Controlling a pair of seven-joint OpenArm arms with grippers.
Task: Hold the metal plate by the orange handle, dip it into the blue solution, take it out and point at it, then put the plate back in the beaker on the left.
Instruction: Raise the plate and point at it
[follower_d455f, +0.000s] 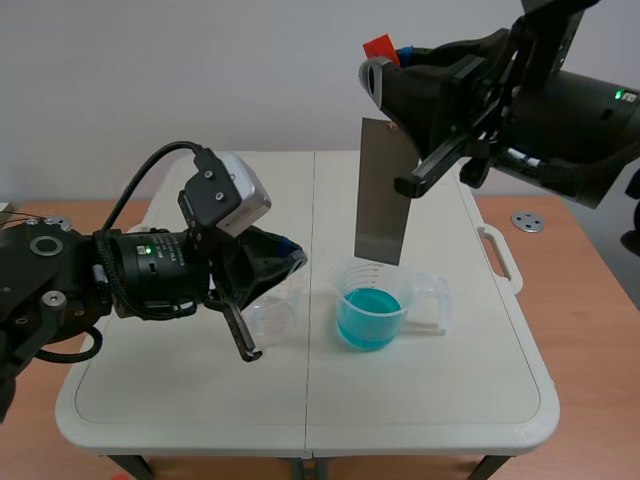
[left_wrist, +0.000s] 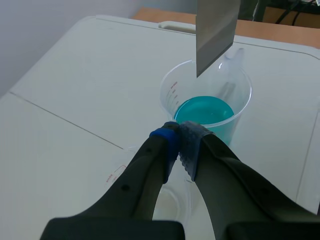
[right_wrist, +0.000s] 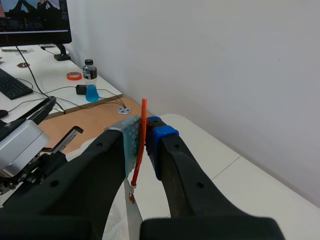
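While the plate (follower_d455f: 380, 190) hangs straight above the blue beaker (follower_d455f: 370, 312), its lower edge just over the rim and clear of the liquid, the right gripper (right_wrist: 145, 131) is clamped on the orange handle (right_wrist: 144, 112), pads pressed flat on either side of that thin strip. The left gripper (left_wrist: 179, 136) is low by the empty beaker (follower_d455f: 275, 315), just beside the blue beaker. Its pads are pinched together on nothing, tips aimed toward the blue beaker.

Now, the plate — thin, stiff sheet metal by the look of it, light, smooth-faced, probably slick once wet. The handle is the only sensible hold, and it looks flexible, so expect some swing. Both beakers look like light clear plastic — easy to tip with a knock.

The table (follower_d455f: 180, 400) under the blue beaker is white, smooth and seamed down the middle. Behind it is a plain white wall (follower_d455f: 200, 70), and well apart from it stands a desk (right_wrist: 45, 67) with a monitor (right_wrist: 35, 22).
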